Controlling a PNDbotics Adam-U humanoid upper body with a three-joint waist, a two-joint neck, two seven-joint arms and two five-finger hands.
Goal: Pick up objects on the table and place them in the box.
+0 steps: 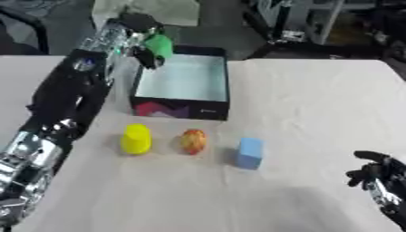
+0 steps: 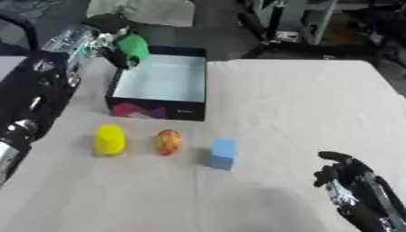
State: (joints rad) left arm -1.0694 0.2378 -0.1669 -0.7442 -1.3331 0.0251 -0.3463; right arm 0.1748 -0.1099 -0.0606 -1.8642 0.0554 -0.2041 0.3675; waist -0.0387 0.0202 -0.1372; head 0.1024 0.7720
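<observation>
Left eye view, right hand (image 2: pixel 349 179) lower right, fingers open on nothing, yellow object (image 1: pixel 136 139), orange-red object (image 1: pixel 193 141) and blue block (image 1: pixel 250 153) in a row at centre, box (image 1: pixel 208 107) beyond, left hand (image 1: pixel 147 52) upper left, fingers closed round green object (image 1: pixel 160 45) above the box's far left corner.

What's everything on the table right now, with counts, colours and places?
Box: one, dark outside, pale inside, open, far left-centre of table.
Green object: one, green, held above the box's far left corner.
Yellow object: one, yellow, in front of the box, leftmost of the row.
Round object: one, red-orange, middle of the row.
Block: one, light blue, right of the row.
Tablecloth: one, white.
Left hand: curled round the green object.
Right hand: lower right, idle, fingers open.
</observation>
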